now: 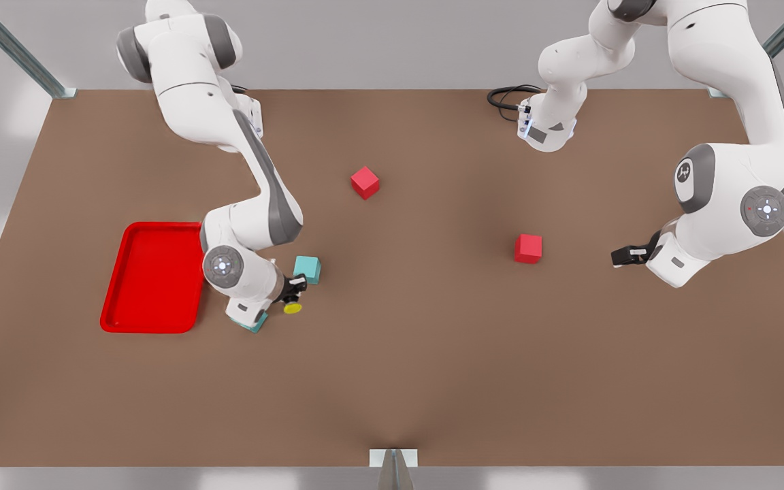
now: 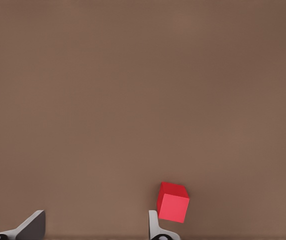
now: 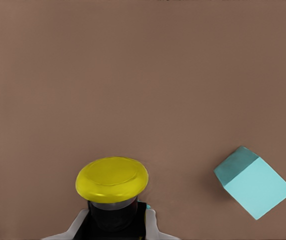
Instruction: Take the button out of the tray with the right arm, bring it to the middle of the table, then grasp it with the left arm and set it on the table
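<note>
Button-handling plays out over the brown table (image 1: 392, 381), the widest surface in view. On the front view's left the right arm (image 1: 256, 163) bends down beside the red tray (image 1: 154, 279), which lies flat near the table's edge; on the front view's right the left arm (image 1: 739, 170) waits, folded low. Two red cubes sit well apart — one (image 1: 365, 182) toward the far middle, the other (image 1: 528, 248) just ahead of the left gripper (image 1: 627, 256), whose fingers (image 2: 30, 227) stand wide apart with nothing between them. A teal cube (image 1: 307, 269) rests close to the right gripper (image 1: 292, 291), and a second teal cube (image 1: 256, 322) peeks out beneath that arm's wrist. The right gripper is closed on the button's dark body — the button (image 3: 112, 182), yellow cap outward, is outside the tray, just past its near corner and beside the teal cube.
</note>
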You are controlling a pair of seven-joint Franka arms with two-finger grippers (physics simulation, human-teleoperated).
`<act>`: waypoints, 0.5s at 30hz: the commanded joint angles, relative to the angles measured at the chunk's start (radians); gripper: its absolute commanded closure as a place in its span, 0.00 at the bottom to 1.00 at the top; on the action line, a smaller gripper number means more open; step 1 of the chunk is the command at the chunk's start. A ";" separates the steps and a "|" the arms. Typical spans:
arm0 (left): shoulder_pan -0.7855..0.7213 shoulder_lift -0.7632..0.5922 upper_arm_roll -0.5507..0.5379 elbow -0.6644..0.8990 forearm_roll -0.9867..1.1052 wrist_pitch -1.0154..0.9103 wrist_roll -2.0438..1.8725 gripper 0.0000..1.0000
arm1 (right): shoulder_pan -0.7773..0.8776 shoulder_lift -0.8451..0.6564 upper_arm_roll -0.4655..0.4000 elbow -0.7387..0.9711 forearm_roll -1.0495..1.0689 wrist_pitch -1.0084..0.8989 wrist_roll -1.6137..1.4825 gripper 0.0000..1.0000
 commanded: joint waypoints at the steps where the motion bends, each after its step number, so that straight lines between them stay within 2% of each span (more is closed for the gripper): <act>1: 0.000 -0.001 -0.001 0.000 0.001 0.000 0.001 0.00 | 0.142 0.059 -0.120 0.059 0.188 -0.098 0.333 0.54; 2: 0.000 -0.001 -0.001 0.000 0.001 0.000 0.001 0.00 | 0.222 0.090 -0.184 0.073 0.261 -0.094 0.352 0.54; 3: 0.000 -0.002 -0.001 0.000 0.001 -0.001 0.001 0.00 | 0.266 0.130 -0.213 0.121 0.313 -0.092 0.398 0.54; 7: 0.002 -0.002 -0.001 0.000 0.001 0.000 -0.001 0.00 | 0.314 0.318 -0.210 0.338 0.438 -0.065 0.564 0.54; 10: 0.002 -0.002 -0.001 0.000 0.001 0.000 -0.001 0.00 | 0.308 0.492 -0.201 0.521 0.608 0.118 0.575 0.53; 13: 0.002 -0.001 -0.001 0.000 0.001 0.002 -0.001 0.00 | 0.312 0.587 -0.204 0.598 0.918 0.374 0.590 0.51; 14: 0.002 -0.001 -0.001 0.000 0.001 0.002 -0.001 0.00 | 0.312 0.604 -0.206 0.615 1.020 0.422 0.607 0.00; 15: 0.002 -0.001 -0.001 0.000 0.001 0.002 -0.001 0.00 | 0.311 0.604 -0.210 0.616 1.060 0.435 0.626 0.00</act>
